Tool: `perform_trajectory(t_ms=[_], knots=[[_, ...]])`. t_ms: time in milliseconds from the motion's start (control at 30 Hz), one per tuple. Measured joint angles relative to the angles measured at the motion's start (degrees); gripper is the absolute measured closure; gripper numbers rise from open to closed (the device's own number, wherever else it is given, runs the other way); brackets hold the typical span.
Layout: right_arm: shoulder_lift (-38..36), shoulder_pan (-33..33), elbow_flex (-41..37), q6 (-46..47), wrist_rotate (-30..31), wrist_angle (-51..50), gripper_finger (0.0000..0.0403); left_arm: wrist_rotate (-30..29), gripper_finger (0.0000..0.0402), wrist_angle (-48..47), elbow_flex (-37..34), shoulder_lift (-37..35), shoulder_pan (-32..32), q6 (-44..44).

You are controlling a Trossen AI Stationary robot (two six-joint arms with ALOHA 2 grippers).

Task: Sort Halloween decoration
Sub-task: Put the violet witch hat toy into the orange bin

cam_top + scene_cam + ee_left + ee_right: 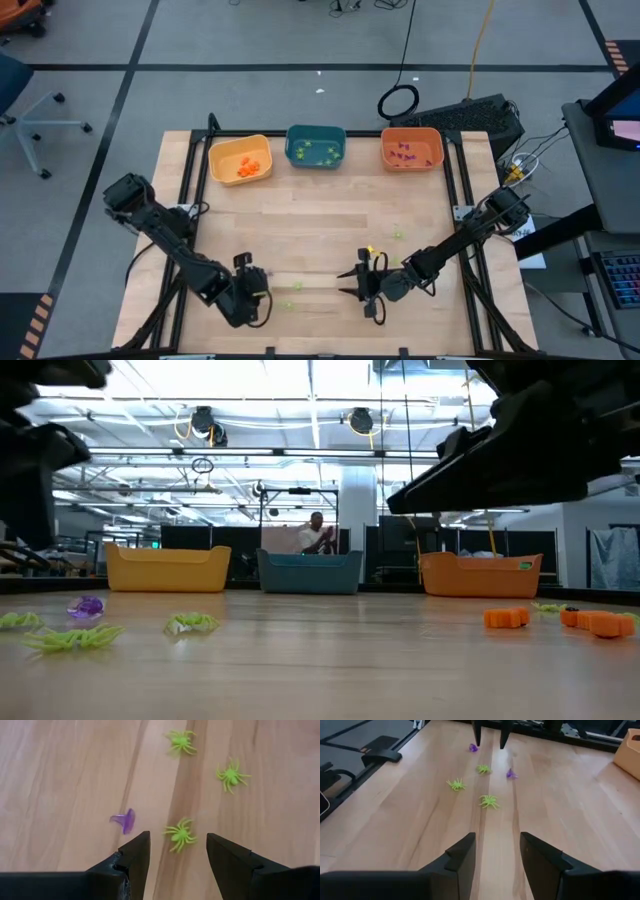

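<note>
Three light-green spiders point(180, 835) and a purple trinket point(125, 821) lie loose on the wooden table point(310, 230), near its front edge between the two arms; the nearest spider sits just ahead of the gap between the left gripper's point(177, 857) fingers, the purple piece just beside it. The right wrist view shows the same spiders point(489, 801) with two purple bits point(510, 774) farther on. More pieces lie near the right arm: orange ones point(506, 618) and a few green specks point(397, 236). Sorted trinkets already sit in the bins along the far edge: orange in the yellow bin point(216, 160), green in the teal bin point(316, 132), purple in the orange bin point(410, 134). The left gripper hangs low over the spiders, fingers apart, grasping nothing. The right gripper point(497, 852) faces it from across the cluster, fingers also spread and empty. A person point(316, 535) shows far behind the table.
</note>
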Motion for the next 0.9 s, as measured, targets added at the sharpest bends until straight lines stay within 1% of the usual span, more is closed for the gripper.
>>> perform_trajectory(t_ms=[167, 267, 333, 433, 533, 633, 767, 900], knots=[[0.00, -0.12, 0.00, 0.37, -0.04, -0.09, 0.0264, -5.17, 0.0208, -0.55, -0.02, 0.00, -1.83, 1.96], [0.00, -0.12, 0.01, 1.11, -0.10, -0.45, 0.0264, -8.02, 0.0208, 0.35, -0.92, -0.01, -1.74, 2.00], [0.00, -0.12, 0.02, 1.24, -0.10, 0.02, 0.0264, -8.65, 0.0208, 2.52, -2.19, 0.00, -1.00, 2.23], [0.00, -0.10, 0.02, 1.82, -0.13, -0.10, 0.0264, -8.26, 0.0208, 8.56, -4.64, 0.00, 0.32, 4.46], [0.00, -0.11, 0.02, 2.09, -0.13, -0.04, 0.0264, -7.09, 0.0208, 10.27, -4.92, 0.00, 0.87, 5.75], [0.00, -0.10, 0.02, 2.10, -0.15, -0.13, 0.0264, -6.44, 0.0208, 10.23, -4.92, 0.00, 0.96, 6.48], [0.00, -0.09, 0.02, 2.10, -0.15, -0.59, 0.0264, -3.14, 0.0208, 8.12, -4.96, 0.00, 0.94, 5.13], [0.00, 0.05, 0.02, 2.08, -0.16, -0.58, 0.0264, -3.03, 0.0208, 7.53, -4.96, 0.00, 0.32, 4.65]])
